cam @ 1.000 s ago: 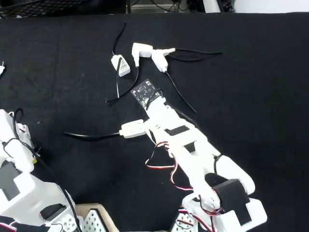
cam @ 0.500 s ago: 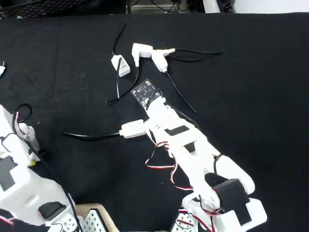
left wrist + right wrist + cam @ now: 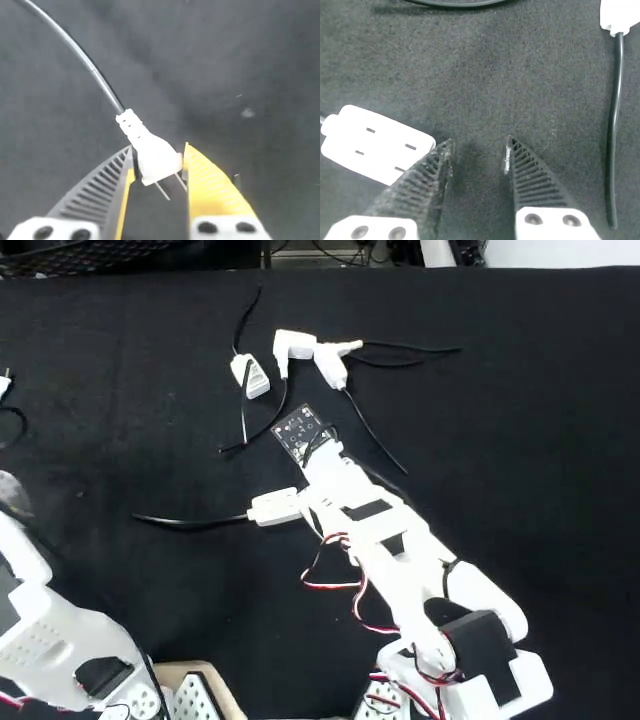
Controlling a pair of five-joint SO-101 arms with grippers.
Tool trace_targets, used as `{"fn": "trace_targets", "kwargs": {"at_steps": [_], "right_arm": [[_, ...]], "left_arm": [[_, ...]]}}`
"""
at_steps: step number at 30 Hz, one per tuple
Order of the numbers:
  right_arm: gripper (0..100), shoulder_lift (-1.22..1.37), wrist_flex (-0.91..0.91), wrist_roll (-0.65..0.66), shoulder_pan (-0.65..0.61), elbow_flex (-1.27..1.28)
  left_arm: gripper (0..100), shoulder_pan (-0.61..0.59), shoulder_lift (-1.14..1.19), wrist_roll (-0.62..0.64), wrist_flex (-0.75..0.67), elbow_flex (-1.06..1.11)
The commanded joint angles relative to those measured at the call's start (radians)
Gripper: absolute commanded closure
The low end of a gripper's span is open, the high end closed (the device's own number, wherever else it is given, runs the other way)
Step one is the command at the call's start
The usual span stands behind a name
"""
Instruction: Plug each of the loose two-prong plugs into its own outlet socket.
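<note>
Your left hand point(image 3: 158, 150) is clamped on a plug point(image 3: 150, 155). Its 2 ribbed fingers, yellow on their inner faces, press the white body from both sides. The plug's 2 thin metal prongs point(image 3: 167, 187) point back toward the wrist. At the other end a ridged collar leads into a smooth black cable point(image 3: 75, 50) that runs away over the table. In the high view the left arm point(image 3: 50, 630) sits at the near left corner of the table point(image 3: 520, 390), which is covered in dull black cloth.

Your right hand point(image 3: 480, 141) is empty, with its 2 ribbed fingers apart over the cloth. A socket block point(image 3: 372, 145) lies just beside 1 fingertip. It is white and smooth with rounded corners, and has 4 narrow slots in 2 pairs. From above, the same block point(image 3: 272, 507) lies near the middle of the table, against the side of the right arm point(image 3: 400, 560). A black cord point(image 3: 190, 523) trails from it toward the left edge.

Beyond the right hand a second plug point(image 3: 620, 15) lies on the cloth, its black lead point(image 3: 615, 125) running back past the fingers. It is 1 of 3 white cord ends point(image 3: 292, 343) clustered near the far edge. Their black leads loop and cross on the cloth between the cluster and the right arm. A small white piece point(image 3: 3, 380) sits at the left edge.
</note>
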Motion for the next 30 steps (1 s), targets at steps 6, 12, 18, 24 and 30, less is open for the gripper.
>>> {"fn": "trace_targets", "kwargs": {"at_steps": [6,12,18,24,30], "right_arm": [[84.7,-0.010,0.069,0.000,-0.014,-0.062],[84.7,-0.010,0.089,0.127,-0.066,-0.050],[84.7,-0.104,0.089,0.138,-0.089,0.005],[84.7,-0.361,0.044,0.140,-0.152,0.176],[86.1,-0.625,-0.296,0.133,-0.118,0.486]], "left_arm": [[97,0.133,-0.014,-0.169,0.133,-0.248],[97,0.364,-0.012,-0.161,0.135,-0.206],[97,0.627,-0.012,-0.087,0.132,-0.183],[97,0.872,-0.012,-0.083,0.133,-0.183],[97,1.075,-0.012,-0.084,0.135,-0.219]]}}
